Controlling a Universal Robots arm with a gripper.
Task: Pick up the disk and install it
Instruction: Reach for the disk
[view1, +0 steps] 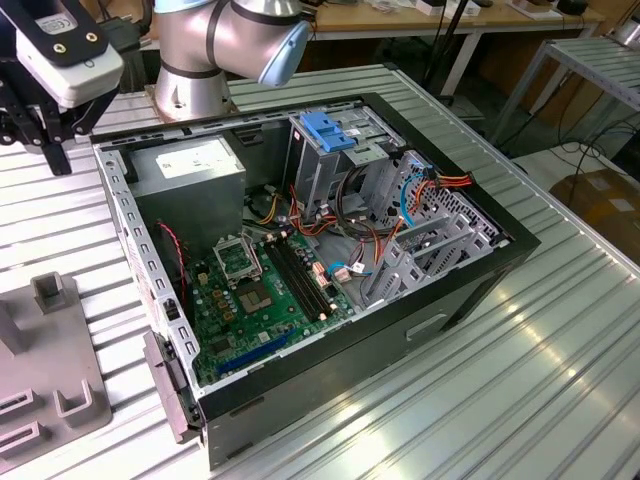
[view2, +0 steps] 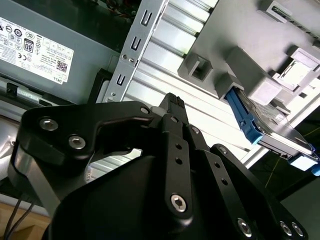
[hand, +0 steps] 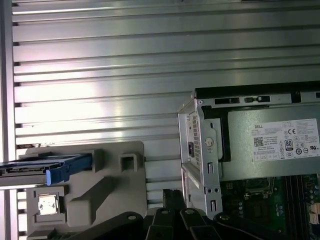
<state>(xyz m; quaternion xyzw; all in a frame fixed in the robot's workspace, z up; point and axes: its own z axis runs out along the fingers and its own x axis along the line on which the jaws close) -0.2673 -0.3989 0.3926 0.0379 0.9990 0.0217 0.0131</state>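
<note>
Gripper (view2: 172, 102) clear of the disk (hand: 35, 169).
Jaws closed together, holding nothing. The disk, blue-railed, rests in the grey holder (hand: 112, 187) on the ribbed table (hand: 150, 60), well apart from the jaws.

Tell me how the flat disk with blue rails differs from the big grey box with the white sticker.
The disk is thin and flat; the grey box is far bulkier. The disk carries blue rails; the grey box is plain metal with a white sticker. The disk rests on a grey holder outside the computer case; the grey box sits inside it. Both are rectangular.
</note>
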